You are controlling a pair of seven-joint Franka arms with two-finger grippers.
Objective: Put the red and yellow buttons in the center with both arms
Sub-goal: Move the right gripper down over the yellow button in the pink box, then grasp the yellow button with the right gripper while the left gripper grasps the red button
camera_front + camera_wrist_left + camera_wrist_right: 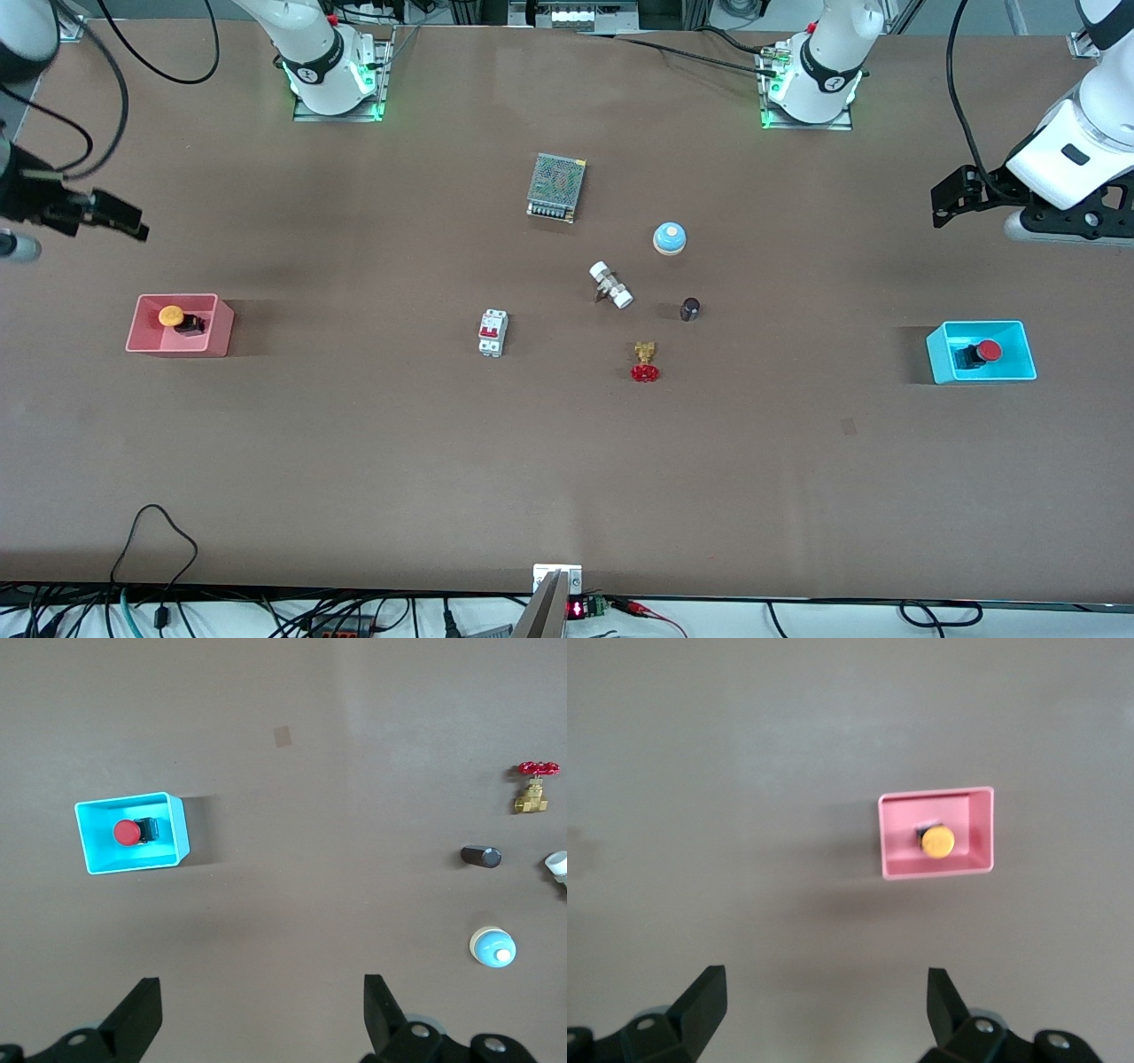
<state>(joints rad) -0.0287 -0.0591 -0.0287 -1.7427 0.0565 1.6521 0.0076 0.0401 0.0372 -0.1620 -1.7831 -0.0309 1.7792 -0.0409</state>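
Brass valve with red handwheel (645,362) sits centrally; red-capped button (978,353) and yellow-capped button (176,318) remain binned, left gripper (263,1010) and right gripper (827,1003) spread, empty.

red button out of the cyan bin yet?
No, the red button lies inside the cyan bin, with the open left gripper empty above the table.

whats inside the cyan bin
The cyan bin holds only the red button, lying on its side on its black body. The bin floor beneath the button is hidden. Both the left gripper and right gripper are open, elsewhere.
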